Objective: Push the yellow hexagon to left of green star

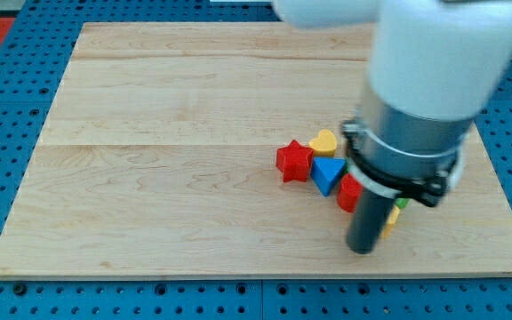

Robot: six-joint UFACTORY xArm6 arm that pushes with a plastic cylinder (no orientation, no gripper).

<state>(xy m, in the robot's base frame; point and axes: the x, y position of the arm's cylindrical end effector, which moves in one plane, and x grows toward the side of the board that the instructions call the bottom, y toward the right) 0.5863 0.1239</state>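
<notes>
My tip [363, 249] rests on the wooden board [194, 133] near its bottom right, just below a cluster of blocks. A small yellow piece [391, 220], probably the yellow hexagon, peeks out at the rod's right side. A sliver of green [402, 204], probably the green star, shows just above it. Both are mostly hidden by the arm. A red block [348, 192] sits against the rod's upper left.
A red star [293, 161], a yellow heart [324, 142] and a blue triangle [328, 173] lie close together left of the arm. The large white and grey arm body [425, 89] covers the board's right part. A blue pegboard [7, 107] surrounds the board.
</notes>
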